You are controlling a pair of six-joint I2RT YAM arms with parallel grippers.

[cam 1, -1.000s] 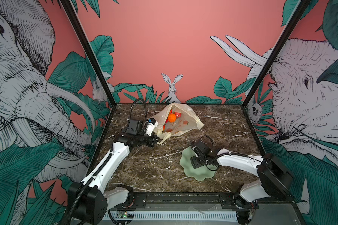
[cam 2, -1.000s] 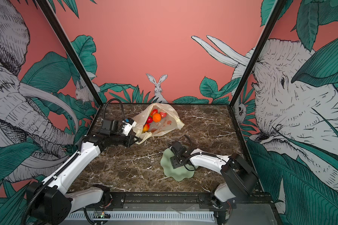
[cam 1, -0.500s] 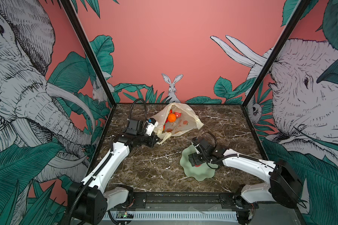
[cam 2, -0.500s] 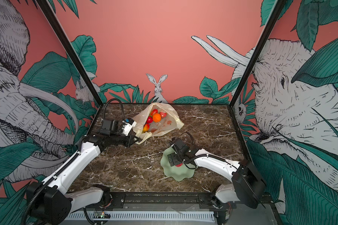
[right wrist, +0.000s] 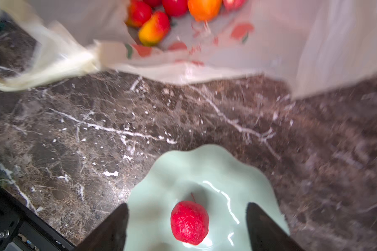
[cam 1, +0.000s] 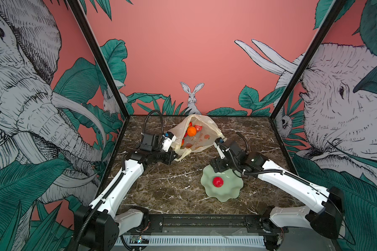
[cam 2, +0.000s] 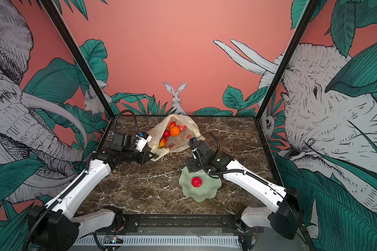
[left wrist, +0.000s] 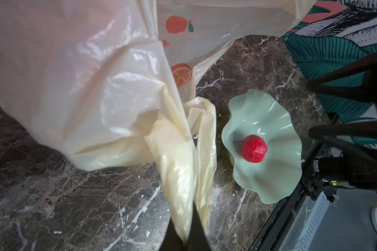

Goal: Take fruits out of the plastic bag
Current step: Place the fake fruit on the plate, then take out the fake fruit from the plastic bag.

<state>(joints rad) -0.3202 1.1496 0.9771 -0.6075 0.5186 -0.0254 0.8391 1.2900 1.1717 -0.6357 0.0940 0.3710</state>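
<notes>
The right gripper (right wrist: 187,205), jaws wide and empty, hangs just above the dish (cam 1: 231,195), where one red fruit (cam 1: 218,182) lies. The left gripper (left wrist: 185,239) is pinched tight on a handle of the bag (cam 1: 201,139), behind the dish, with more fruits (cam 2: 175,131) inside. If the thin film slips free, the mouth could collapse. Reaching in could also snag plastic.

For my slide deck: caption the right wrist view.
Open right tool frames a bumpy red toy fruit in the pale green wavy-rimmed dish; cream plastic bag beyond.
</notes>
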